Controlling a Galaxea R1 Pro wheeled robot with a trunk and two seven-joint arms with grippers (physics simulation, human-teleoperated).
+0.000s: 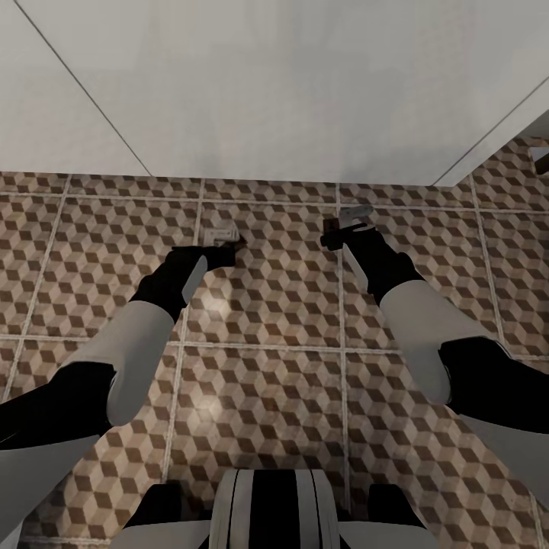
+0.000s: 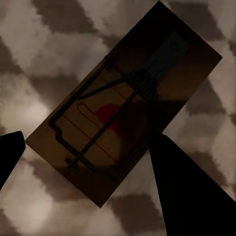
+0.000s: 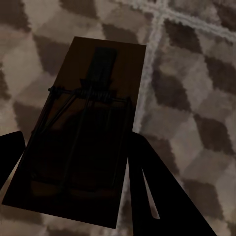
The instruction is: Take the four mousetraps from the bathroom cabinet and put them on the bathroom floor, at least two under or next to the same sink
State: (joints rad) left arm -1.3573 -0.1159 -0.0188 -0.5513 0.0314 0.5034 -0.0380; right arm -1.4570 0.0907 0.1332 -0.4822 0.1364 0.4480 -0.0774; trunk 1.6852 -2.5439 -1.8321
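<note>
A: How many traps can you count?

B: Two. One trap (image 2: 123,110) lies flat in front of the left gripper (image 2: 86,162), a dark brown plate with a wire frame and a red mark near its middle. A second trap (image 3: 81,132) sits at the right gripper (image 3: 73,157), darker, with the same thin metal parts.

A: Are the jaws clamped on them?

B: On the left, the two dark fingers (image 2: 191,191) stand apart, one at each side of the trap's near end; I cannot tell whether either touches it. On the right, the fingers (image 3: 162,196) also flank the trap's near end, and I cannot tell if they grip it.

A: Where is all this?

B: Over the floor (image 1: 267,396), the cube-patterned tiles with pale grout. In the head view the left gripper (image 1: 217,248) and right gripper (image 1: 343,229) both reach forward, close to the floor's far edge, where it meets a big white surface (image 1: 274,84). In the right wrist view, a grout line runs just beside the second trap's long edge.

A: Anything else around?

B: Two arms (image 1: 152,305), black and white, and the robot's trunk (image 1: 271,507) at the near edge. A small dark object (image 1: 540,158) shows at the floor's far right corner, too small to tell.
</note>
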